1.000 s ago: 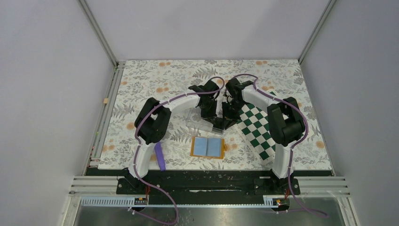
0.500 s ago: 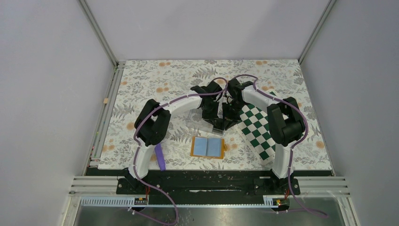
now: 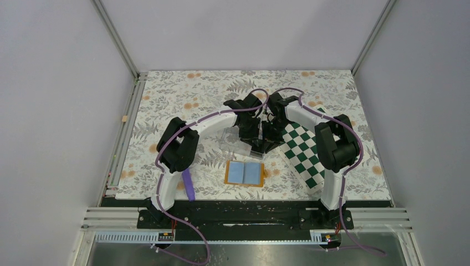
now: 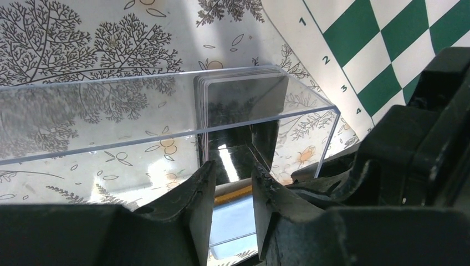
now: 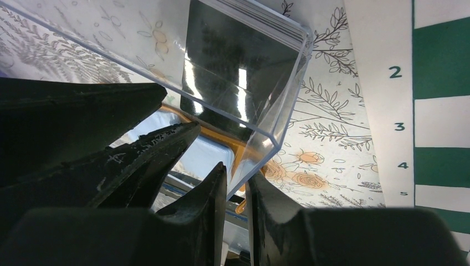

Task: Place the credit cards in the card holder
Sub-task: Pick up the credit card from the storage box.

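The credit cards (image 4: 244,102) stand as a dark grey stack at one end of a clear plastic box (image 4: 111,111). My left gripper (image 4: 231,172) is open, its jaws hovering just over the stack's top edge. My right gripper (image 5: 235,180) is shut on the clear box's end wall (image 5: 271,127). The cards also show in the right wrist view (image 5: 233,66). The card holder (image 3: 244,173) lies open on the table near the box, orange rim out and light blue lining up. In the top view both grippers (image 3: 250,137) (image 3: 265,141) meet over the box (image 3: 233,141).
A green and white chequered mat (image 3: 305,152) lies to the right of the box. A purple object (image 3: 188,184) lies by the left arm's base. The floral tablecloth (image 3: 183,94) covers the table; grey walls stand on three sides.
My left gripper has opened a little over the box's card end. The right arm and the card holder have not moved.
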